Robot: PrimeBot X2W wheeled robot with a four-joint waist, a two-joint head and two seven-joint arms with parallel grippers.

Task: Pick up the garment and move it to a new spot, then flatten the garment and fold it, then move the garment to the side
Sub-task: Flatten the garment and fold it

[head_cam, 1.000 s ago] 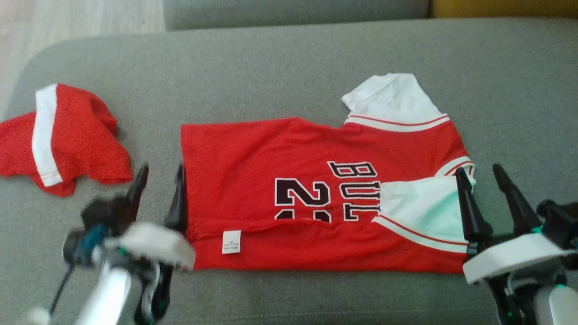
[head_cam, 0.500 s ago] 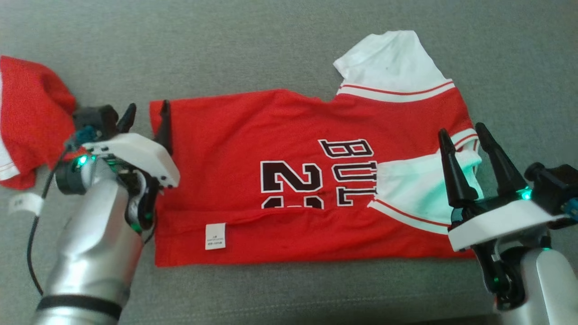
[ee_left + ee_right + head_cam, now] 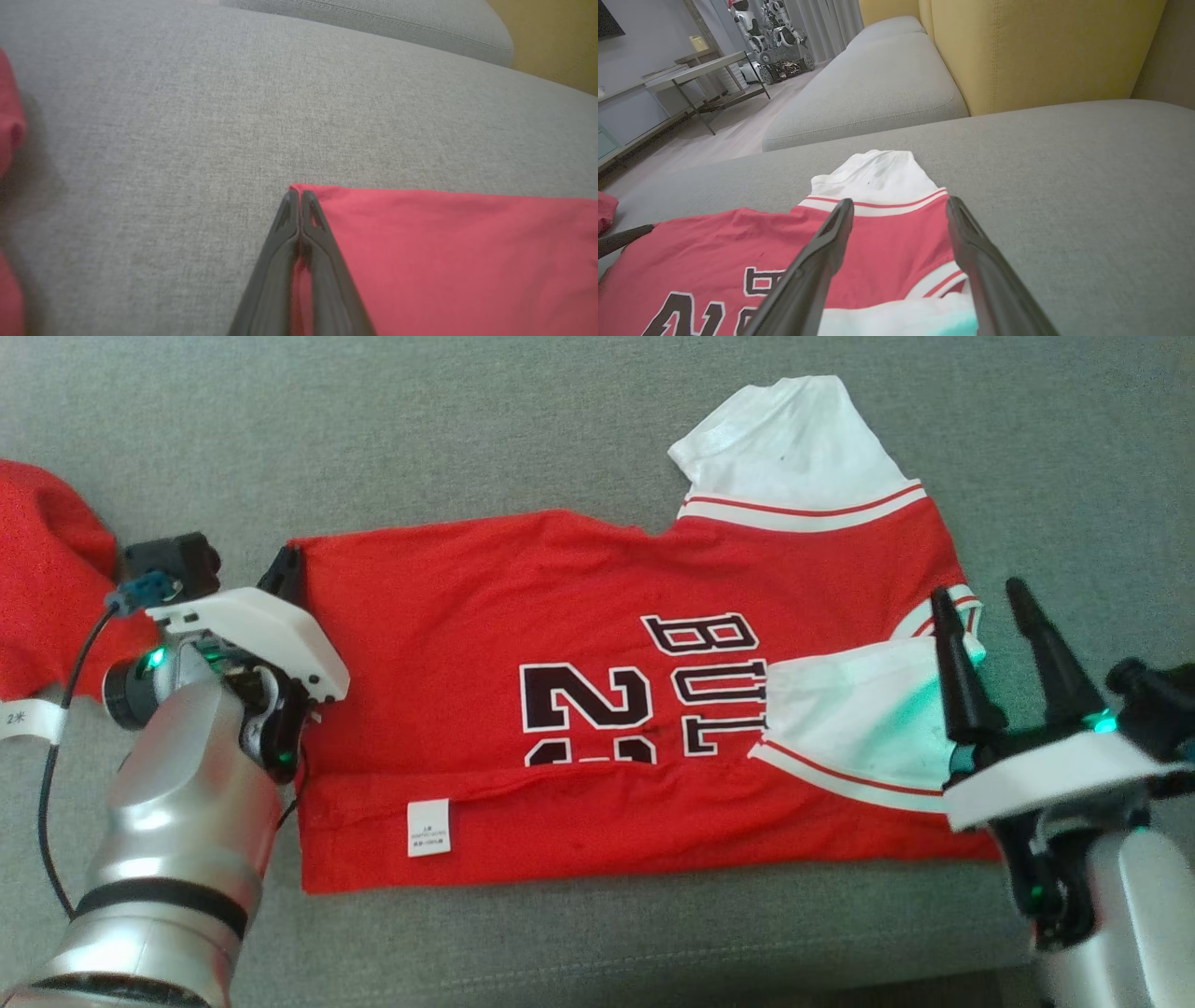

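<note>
Right end effector: fingers apart, stood over the garment's right sleeve.
Left end effector: fingers together, pinched its far left corner.
Garment: lay on the sofa, long axis left to right, between both arms.

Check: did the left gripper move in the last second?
Yes. Left gripper went from midway along the left edge of the jersey to its far-left corner, now shut on it.
</note>
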